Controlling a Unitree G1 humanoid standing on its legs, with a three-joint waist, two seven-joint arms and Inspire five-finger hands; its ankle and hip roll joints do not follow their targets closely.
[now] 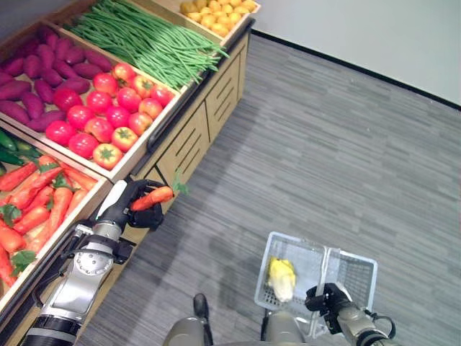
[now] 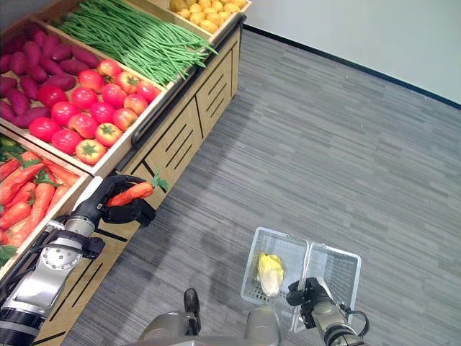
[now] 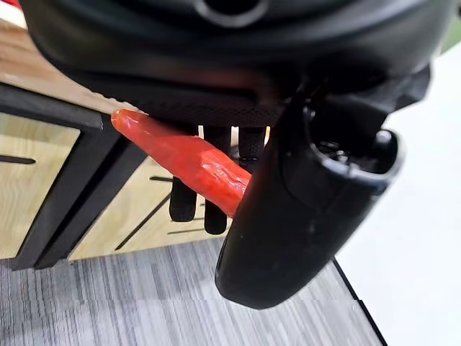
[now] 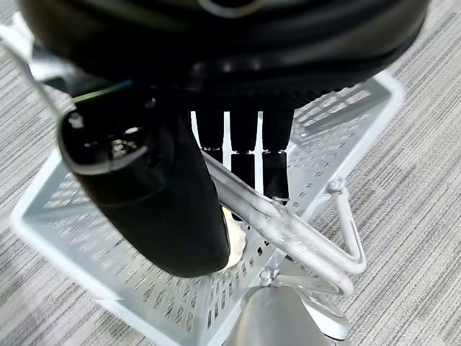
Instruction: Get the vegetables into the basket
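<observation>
Carrot (image 1: 152, 198) in left robot hand (image 1: 128, 204)

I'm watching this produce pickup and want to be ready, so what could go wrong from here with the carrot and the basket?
The left hand pinches the carrot near its middle, over the floor beside the wooden stand; a weak hold could drop it short of the basket.
The right hand carries the basket by its handle, so it may swing or tip as the carrot lands.
The yellow-green vegetable sits to one side, which could tilt the basket further.
</observation>
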